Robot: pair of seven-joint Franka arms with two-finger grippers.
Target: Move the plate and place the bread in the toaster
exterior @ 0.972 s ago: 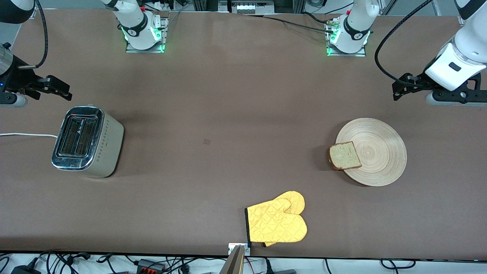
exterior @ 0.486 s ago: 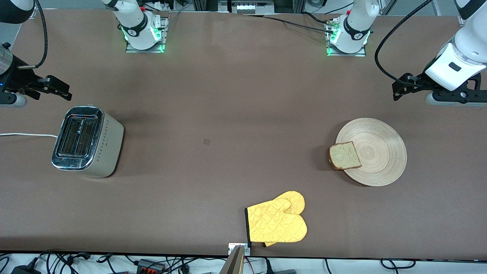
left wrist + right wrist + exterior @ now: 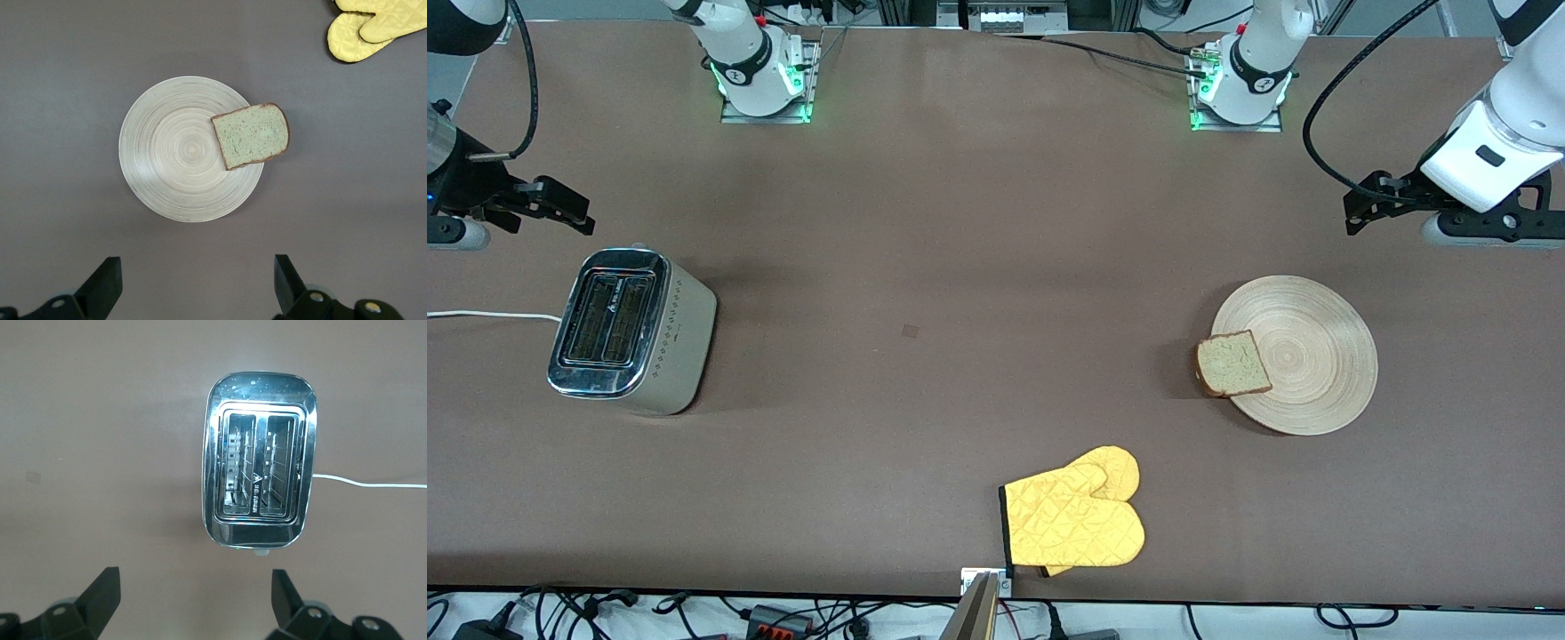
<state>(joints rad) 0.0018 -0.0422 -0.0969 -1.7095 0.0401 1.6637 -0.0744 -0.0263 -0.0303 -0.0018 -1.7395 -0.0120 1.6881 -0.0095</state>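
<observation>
Bread (image 3: 1233,363) lies on the rim of the plate (image 3: 1307,356), overhanging it, near the left arm's end of the desk (image 3: 960,267). Toaster (image 3: 630,331) stands at the right arm's end, slots empty. Left gripper (image 3: 1374,203) hangs above the plate, right gripper (image 3: 560,212) above the toaster; both jaws wide, holding nothing, apparently poised to start
</observation>
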